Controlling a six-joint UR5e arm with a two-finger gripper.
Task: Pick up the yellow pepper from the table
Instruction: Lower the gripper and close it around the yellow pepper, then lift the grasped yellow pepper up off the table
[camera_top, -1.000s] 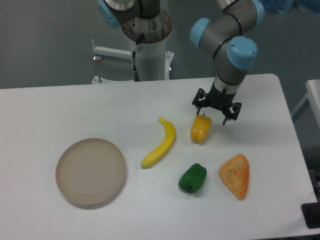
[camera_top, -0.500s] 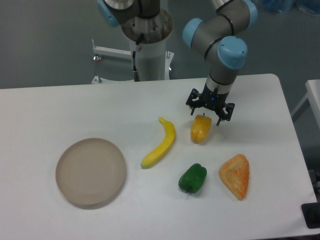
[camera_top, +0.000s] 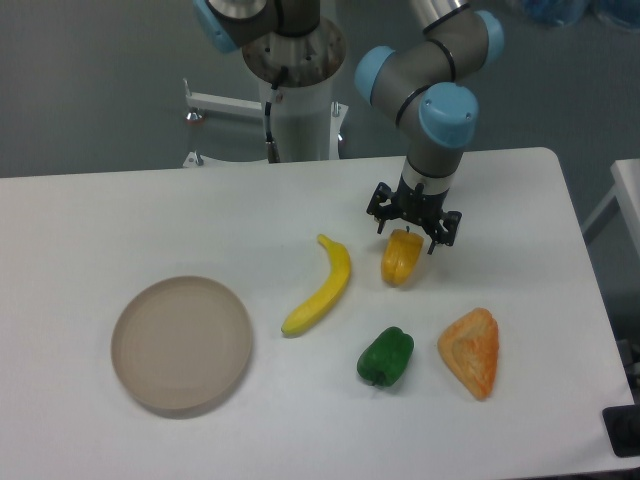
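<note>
Yellow pepper (camera_top: 401, 257) lies on the table (camera_top: 120, 220), seemingly just beneath spread jaws.

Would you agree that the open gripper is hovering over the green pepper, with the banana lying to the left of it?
Not quite: the camera view shows the open gripper over the yellow pepper, not the green pepper, which lies nearer the camera. The banana does lie to the left.
</note>
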